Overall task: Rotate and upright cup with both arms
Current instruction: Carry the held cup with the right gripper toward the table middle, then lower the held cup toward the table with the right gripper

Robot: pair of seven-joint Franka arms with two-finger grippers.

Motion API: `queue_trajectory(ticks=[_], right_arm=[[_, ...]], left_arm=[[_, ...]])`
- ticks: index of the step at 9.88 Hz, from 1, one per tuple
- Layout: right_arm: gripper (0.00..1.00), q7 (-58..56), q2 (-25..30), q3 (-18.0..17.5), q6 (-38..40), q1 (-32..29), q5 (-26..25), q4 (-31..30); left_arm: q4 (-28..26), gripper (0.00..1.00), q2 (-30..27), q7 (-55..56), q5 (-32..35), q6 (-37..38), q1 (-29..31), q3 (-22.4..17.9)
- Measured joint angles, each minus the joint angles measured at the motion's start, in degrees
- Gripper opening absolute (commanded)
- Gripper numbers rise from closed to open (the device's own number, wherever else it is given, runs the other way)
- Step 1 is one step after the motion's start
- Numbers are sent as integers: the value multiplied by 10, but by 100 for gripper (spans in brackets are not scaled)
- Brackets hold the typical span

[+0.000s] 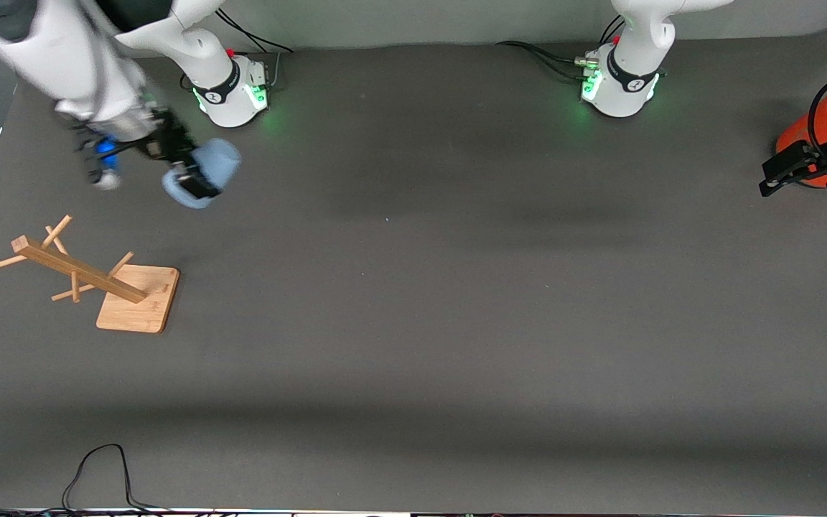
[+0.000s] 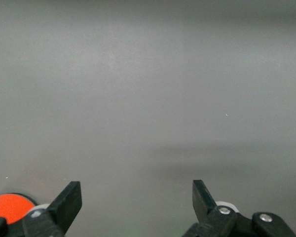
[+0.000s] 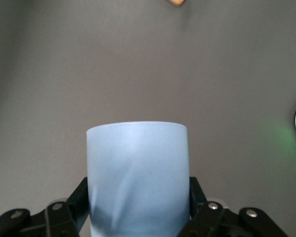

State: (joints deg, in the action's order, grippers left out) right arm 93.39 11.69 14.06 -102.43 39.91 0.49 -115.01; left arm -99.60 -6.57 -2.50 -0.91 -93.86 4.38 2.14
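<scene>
The pale-blue cup (image 1: 218,162) is held up in the air, lying tilted, over the table by the right arm's base. My right gripper (image 1: 194,178) is shut on it, with a black finger on each side of its wall. In the right wrist view the cup (image 3: 137,168) fills the space between the fingers (image 3: 78,197) of the right gripper (image 3: 138,193). My left gripper (image 1: 802,187) is open and empty at the left arm's end of the table, beside the orange canister (image 1: 812,126). The left wrist view shows the left gripper (image 2: 137,197) over bare table.
A wooden peg rack (image 1: 76,269) stands upright on its square base (image 1: 133,309) at the right arm's end, nearer the front camera than the cup. The orange canister's edge shows in the left wrist view (image 2: 7,205). A black cable (image 1: 97,467) lies at the front edge.
</scene>
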Motion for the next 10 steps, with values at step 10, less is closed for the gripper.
queue_trajectory(ticks=[10], right_arm=[[50, 509, -486, -3, -44, 226, 22, 365]], left_arm=[[-2, 100, 23, 5, 0, 8, 3, -24]])
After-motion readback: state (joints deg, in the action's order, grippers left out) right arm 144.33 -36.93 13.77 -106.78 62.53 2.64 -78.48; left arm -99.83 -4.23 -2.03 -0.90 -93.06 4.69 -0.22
